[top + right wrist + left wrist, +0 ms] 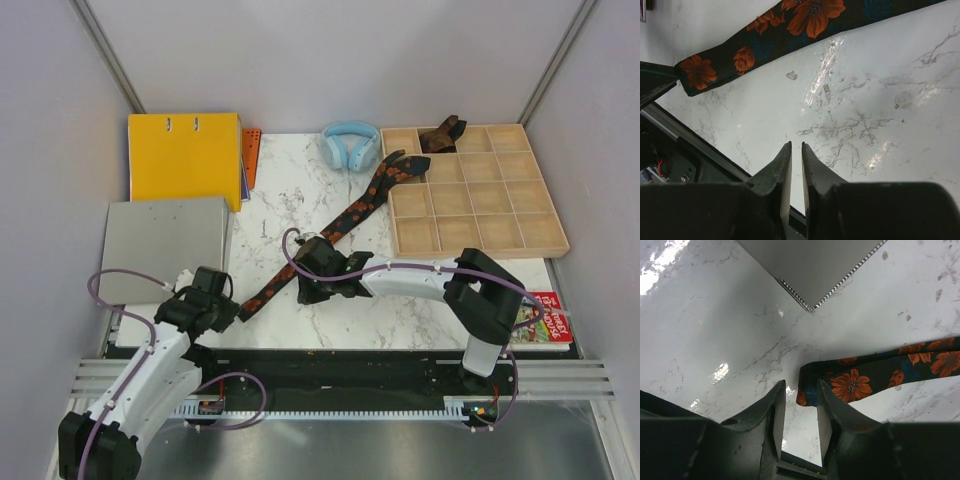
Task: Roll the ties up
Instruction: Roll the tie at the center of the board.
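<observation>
A black tie with orange flowers [345, 220] lies stretched diagonally across the marble top, its narrow end near the left. In the left wrist view that end [807, 390] lies just past my fingertips. My left gripper [228, 303] [801, 386] is open with nothing between its jaws. My right gripper [305, 287] [796, 146] hovers over bare marble on the near side of the tie [790, 25], its jaws only a narrow gap apart and empty. A dark brown tie [441, 135] sits bunched in a back compartment of the wooden tray [545, 243].
Light-blue headphones [350, 145] lie at the back beside the tray. A yellow binder [185, 158] and a grey board [165, 235] [810, 270] fill the left side. A red book [548, 322] lies at the near right. The table's black front rail [700, 145] runs close by on the near side of the right gripper.
</observation>
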Robot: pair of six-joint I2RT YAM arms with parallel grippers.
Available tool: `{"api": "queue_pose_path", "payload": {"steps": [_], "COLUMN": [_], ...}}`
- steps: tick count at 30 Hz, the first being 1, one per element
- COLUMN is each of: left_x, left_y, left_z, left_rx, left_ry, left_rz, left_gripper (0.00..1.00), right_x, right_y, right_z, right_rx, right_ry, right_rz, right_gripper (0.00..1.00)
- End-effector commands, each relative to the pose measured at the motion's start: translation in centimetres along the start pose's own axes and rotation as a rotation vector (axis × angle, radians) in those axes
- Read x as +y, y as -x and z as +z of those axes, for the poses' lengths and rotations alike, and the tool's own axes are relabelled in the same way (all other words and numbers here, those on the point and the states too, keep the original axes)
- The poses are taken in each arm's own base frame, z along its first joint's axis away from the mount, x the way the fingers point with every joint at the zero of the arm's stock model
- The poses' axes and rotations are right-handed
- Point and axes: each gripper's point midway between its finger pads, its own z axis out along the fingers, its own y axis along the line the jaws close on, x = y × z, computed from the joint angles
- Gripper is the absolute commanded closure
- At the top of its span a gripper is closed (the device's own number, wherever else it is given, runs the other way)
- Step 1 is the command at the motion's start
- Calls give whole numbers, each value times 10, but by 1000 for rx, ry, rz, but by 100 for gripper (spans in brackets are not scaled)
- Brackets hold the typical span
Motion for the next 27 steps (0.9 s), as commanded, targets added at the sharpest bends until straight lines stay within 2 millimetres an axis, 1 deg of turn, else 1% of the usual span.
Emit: {"api": "queue_pose_path", "payload": {"steps": [1, 2, 6, 11, 20, 27], "left_x": [-6, -6, -4, -5, -10, -14], "left_y": [5, 5, 7, 9, 11, 9], "left_z": [5, 6, 8, 10, 16, 21], "left_rx": [-35, -38, -57, -71, -75, -80], "left_ry": [-17, -20, -28, -37, -20, -21], "left_rz": [-27, -28, -21, -2, 43, 73], "left_gripper": [63, 63, 62, 59, 60, 63], "right_x": [19, 20, 17, 15, 13, 3], "right_y": [15, 16, 12, 9, 8, 9], "right_z": [-3, -3, 5, 13, 19, 22], "right_rx": [-32, -34, -17, -6, 8, 12], "right_ry": [59, 61, 52, 51, 60, 47], "right_rz": [3, 3, 3, 5, 12, 23], "right_gripper": [80, 80, 80, 80, 80, 80]}}
